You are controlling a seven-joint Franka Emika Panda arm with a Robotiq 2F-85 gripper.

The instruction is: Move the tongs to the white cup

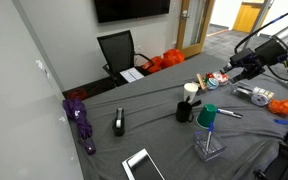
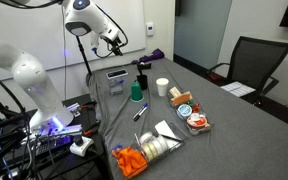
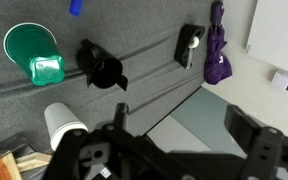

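1. Close under the wrist camera, the gripper (image 3: 181, 130) hangs above the grey surface (image 3: 144, 60), its fingers (image 3: 117, 118) spread wide with nothing between them.
2. Nearest on the surface, the white cup (image 3: 62, 122) stands upright, near the black cup (image 3: 102, 68) but apart from it.
3. The tongs (image 1: 195, 100) seem to be the thin black sliver at the black cup's rim in an exterior view, though it is too small to be sure.
4. Farther off stand a green-topped cup (image 3: 34, 50) and, by the surface's edge, a purple umbrella (image 3: 217, 55).
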